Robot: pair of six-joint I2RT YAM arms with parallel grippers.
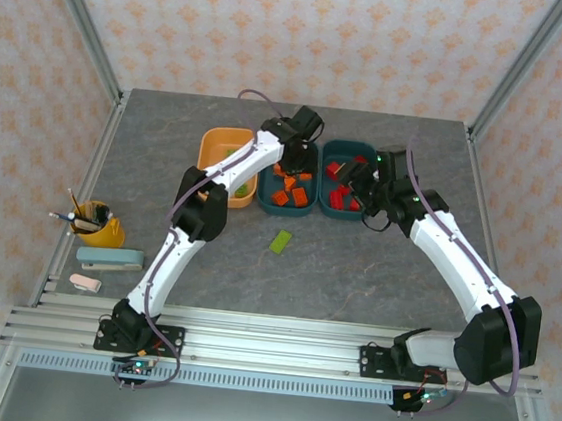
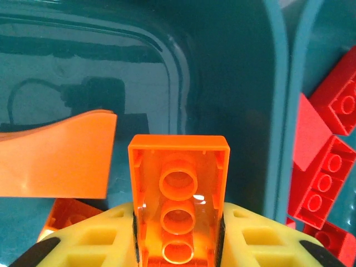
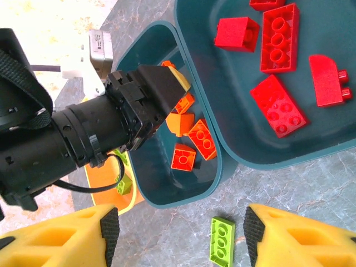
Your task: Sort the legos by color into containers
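Observation:
My left gripper [image 2: 178, 222] is shut on an orange brick [image 2: 179, 183], its hollow underside toward the camera, low inside the middle teal container [image 1: 265, 197] [image 3: 161, 183]. Several orange legos [image 1: 293, 194] [image 3: 183, 157] lie in that tub. Right of it, the other teal container [image 1: 328, 150] [image 3: 245, 133] holds several red legos [image 1: 341, 199] [image 3: 278, 105]. The light orange container [image 1: 218, 144] [image 3: 103, 183] holds lime pieces [image 3: 123, 186]. One lime plate [image 1: 280, 242] [image 3: 222, 239] lies flat on the table. Well above it, my right gripper [image 3: 181, 233] [image 1: 359, 187] is open, with nothing between its fingers.
A yellow pencil cup [image 1: 103, 227], a light blue stapler and a pink eraser [image 1: 110, 258] [image 1: 84, 282] sit at the table's left edge. The three tubs stand side by side, touching, at the table's middle back. Metal rails [image 1: 267, 340] run along the near edge.

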